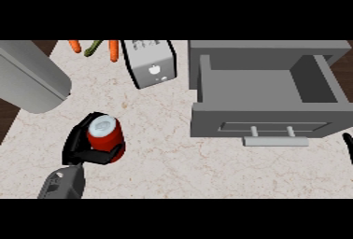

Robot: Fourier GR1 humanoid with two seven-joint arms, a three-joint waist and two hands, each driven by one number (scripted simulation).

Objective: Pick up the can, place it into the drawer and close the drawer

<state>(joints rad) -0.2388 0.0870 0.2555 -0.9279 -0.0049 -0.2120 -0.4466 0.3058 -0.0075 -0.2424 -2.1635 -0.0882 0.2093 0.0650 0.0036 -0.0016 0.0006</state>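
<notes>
A red can with a pale top stands on the marble counter at the lower left. My left hand is curled round it, fingers wrapping its left side and thumb across its lower part. The grey drawer stands pulled open at the right, its inside bare, with a light handle on its front. Only a black fingertip of my right hand shows at the right edge.
A grey toaster stands at the back middle. Carrots and a green vegetable lie behind it on the left. A large grey rounded object fills the upper left. Dark floor shows past the counter's left edge.
</notes>
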